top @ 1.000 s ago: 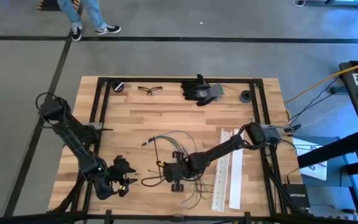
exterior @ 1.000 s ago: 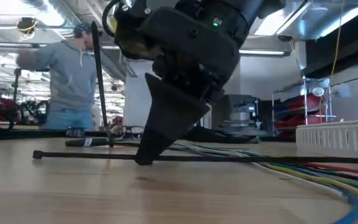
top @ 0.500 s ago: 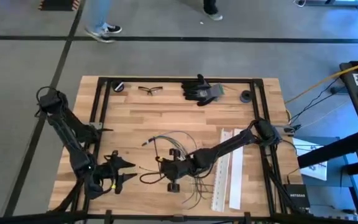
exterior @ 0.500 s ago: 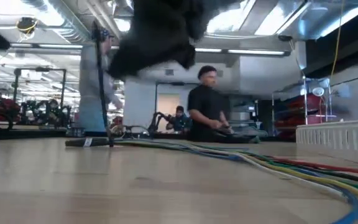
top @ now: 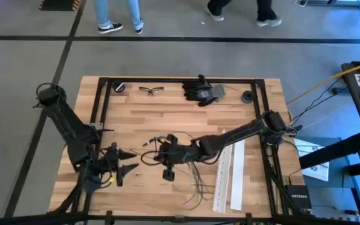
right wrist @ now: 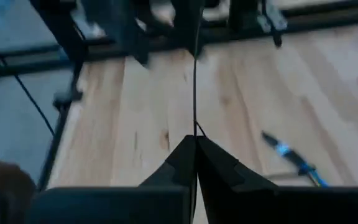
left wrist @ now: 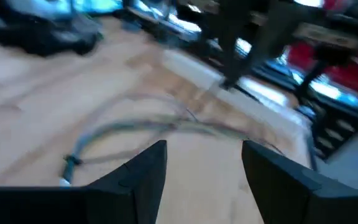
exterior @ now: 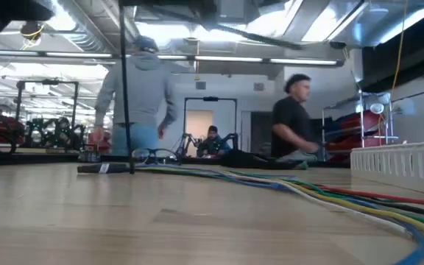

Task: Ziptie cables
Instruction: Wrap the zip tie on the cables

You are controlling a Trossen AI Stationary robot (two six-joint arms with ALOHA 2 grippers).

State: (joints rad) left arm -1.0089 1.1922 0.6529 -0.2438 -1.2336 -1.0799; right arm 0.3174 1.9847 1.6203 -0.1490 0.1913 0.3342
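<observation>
The cables [top: 179,142] lie in a loose tangle on the wooden table's middle, with several ends trailing toward the near edge [top: 197,187]. They show as coloured wires [exterior: 330,196] in the low view and blurred [left wrist: 166,124] in the left wrist view. My right gripper [top: 157,154] hovers over their left part, shut on a thin black zip tie [right wrist: 195,74]. My left gripper [top: 125,161] stands open just left of it, its fingers pointing toward the cables with nothing between them [left wrist: 204,174]. My right gripper pinches the thin black zip tie between its two fingers at their free ends [right wrist: 196,133]. The tie runs straight on from the fingertips, along the fingers and away from them. It seems lifted clear of the table.
Along the far edge lie a black roll [top: 119,87], safety glasses [top: 150,90], black gloves [top: 202,91] and a black round part [top: 247,96]. A white slotted strip and a plain white strip lie right of the cables. People stand beyond the far edge [exterior: 135,96].
My right gripper has risen off the table with the zip tie, which earlier lay level on the wood, and has gone toward the far and left edges. My left gripper has gone toward the far edge, staying open.
</observation>
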